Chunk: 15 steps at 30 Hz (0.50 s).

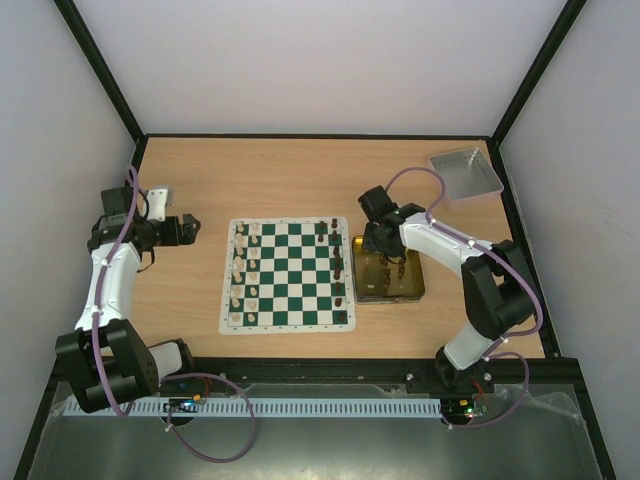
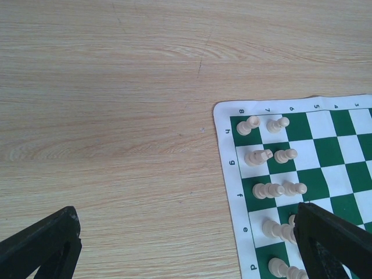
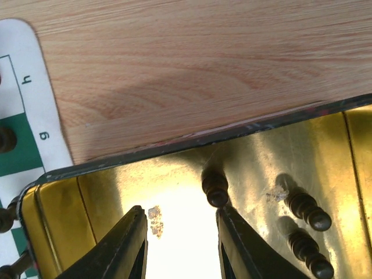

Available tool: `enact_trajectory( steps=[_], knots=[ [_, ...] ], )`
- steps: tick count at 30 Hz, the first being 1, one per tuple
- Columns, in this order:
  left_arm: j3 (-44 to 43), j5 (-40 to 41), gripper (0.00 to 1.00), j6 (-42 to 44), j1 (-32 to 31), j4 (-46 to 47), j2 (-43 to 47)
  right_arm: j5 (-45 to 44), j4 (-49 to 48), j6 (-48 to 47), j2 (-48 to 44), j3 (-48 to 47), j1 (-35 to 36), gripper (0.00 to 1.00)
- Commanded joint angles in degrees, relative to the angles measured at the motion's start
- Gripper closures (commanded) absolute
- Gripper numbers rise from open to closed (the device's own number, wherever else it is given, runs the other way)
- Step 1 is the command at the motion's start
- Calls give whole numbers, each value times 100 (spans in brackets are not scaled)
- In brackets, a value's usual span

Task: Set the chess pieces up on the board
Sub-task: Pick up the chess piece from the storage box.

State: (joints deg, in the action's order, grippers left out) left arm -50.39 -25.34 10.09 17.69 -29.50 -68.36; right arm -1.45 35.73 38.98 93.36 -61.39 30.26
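Observation:
The green and white board (image 1: 290, 275) lies mid-table. Cream-white pieces (image 1: 243, 275) stand along its left columns, also in the left wrist view (image 2: 264, 157). Dark brown pieces (image 1: 336, 262) stand on its right side. More dark pieces (image 3: 216, 187) stand in the gold tray (image 1: 388, 270). My right gripper (image 3: 180, 224) is open above the tray, one dark piece just beyond its right finger (image 3: 244, 244). Two more dark pieces (image 3: 308, 212) stand further right. My left gripper (image 1: 190, 228) is open and empty over bare table, left of the board.
A grey metal tray (image 1: 466, 172) sits at the back right corner. The gold tray (image 3: 290, 145) touches the board's right edge. Black frame posts and white walls enclose the table.

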Motion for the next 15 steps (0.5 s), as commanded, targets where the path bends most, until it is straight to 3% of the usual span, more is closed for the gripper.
enact_trajectory(
  steps=[1,15],
  knots=[
    [3,-101,1,64,32,-99,-74,4,-152,-230,101,77,-143,68],
    [-6,-111,1,72,28,-109,-82,152,-453,-214,304,250,-342,69]
  ],
)
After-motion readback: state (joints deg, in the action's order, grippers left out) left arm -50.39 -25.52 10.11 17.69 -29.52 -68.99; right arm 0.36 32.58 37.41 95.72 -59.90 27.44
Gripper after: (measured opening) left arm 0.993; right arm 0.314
